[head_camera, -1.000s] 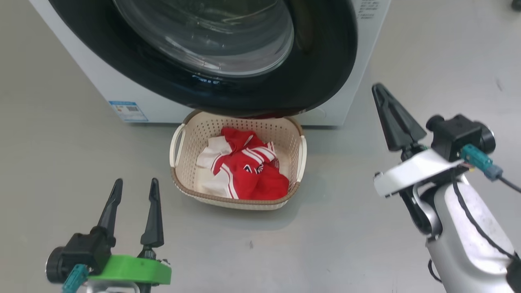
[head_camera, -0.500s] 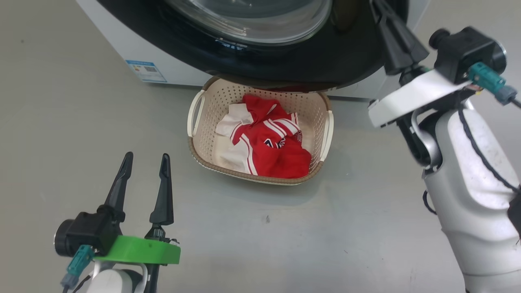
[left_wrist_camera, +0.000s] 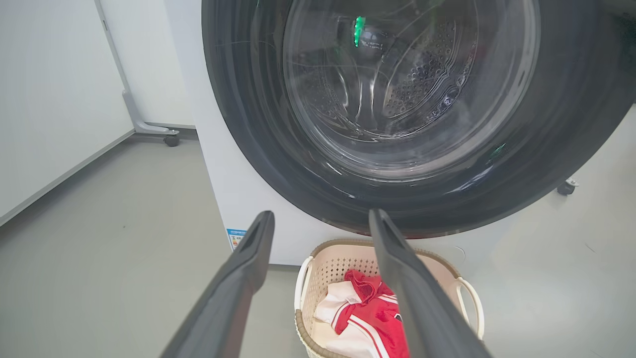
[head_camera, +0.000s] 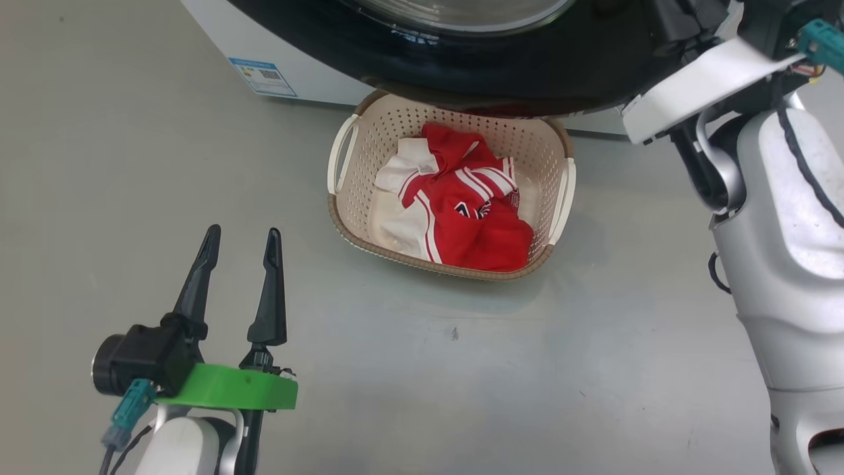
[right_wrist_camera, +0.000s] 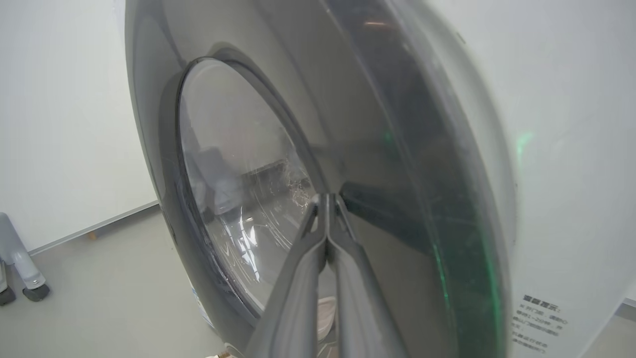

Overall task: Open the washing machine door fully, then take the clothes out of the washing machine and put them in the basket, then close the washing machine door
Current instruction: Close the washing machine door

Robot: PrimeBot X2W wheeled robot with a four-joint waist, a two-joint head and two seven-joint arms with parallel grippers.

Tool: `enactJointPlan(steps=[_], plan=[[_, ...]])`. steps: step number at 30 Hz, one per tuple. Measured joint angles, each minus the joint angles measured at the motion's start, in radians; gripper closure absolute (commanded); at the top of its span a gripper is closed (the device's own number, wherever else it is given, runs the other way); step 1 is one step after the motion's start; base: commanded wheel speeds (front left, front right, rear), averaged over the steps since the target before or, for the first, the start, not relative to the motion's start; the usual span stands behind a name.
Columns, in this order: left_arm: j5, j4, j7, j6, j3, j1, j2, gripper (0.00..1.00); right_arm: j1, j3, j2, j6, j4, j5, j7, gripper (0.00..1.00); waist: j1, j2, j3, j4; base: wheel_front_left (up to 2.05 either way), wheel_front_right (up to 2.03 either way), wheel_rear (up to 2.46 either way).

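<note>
Head view shows the door (head_camera: 527,72), black and glossy, hanging over the far rim of the basket (head_camera: 369,132), and the red and white clothes (head_camera: 475,218) lie heaped inside that basket on the grey floor (head_camera: 132,198) just before the washing machine (head_camera: 224,26). From the right wrist we see our right gripper (right_wrist_camera: 326,198) with its fingers pressed together on nothing, tips at the door's dark ring beside the glass (right_wrist_camera: 233,199); contact looks likely, though blur hides it. Our left gripper (head_camera: 242,229) hovers above the floor, left of the basket, fingers parted and empty.
</note>
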Motion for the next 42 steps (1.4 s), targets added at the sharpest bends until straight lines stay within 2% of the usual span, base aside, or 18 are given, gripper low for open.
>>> enactJointPlan(steps=[13, 25, 34, 42], plan=[[-0.012, 0.007, 0.000, -0.008, -0.023, -0.036, -0.006, 0.00, -0.163, -0.034, -0.043, 0.000, 0.081, -0.020, 0.011, 1.00, 0.0000, 0.0000, 0.051, 0.033, 0.00, 0.00, 0.00], [-0.018, 0.007, -0.003, -0.008, -0.016, -0.065, -0.010, 0.00, -0.227, -0.061, -0.032, -0.001, 0.159, -0.010, -0.015, 1.00, 0.0000, 0.0000, 0.070, 0.055, 0.00, 0.00, 0.00], [-0.019, 0.023, -0.003, -0.007, -0.007, -0.072, -0.011, 0.00, -0.217, -0.023, -0.025, 0.000, 0.185, -0.008, -0.068, 1.00, 0.0000, 0.0000, 0.060, 0.053, 0.00, 0.00, 0.00], [-0.013, 0.043, -0.003, 0.001, 0.015, -0.071, -0.012, 0.00, -0.071, 0.017, 0.007, 0.009, 0.179, 0.012, -0.142, 1.00, 0.0000, 0.0000, 0.025, 0.032, 0.00, 0.00, 0.00]])
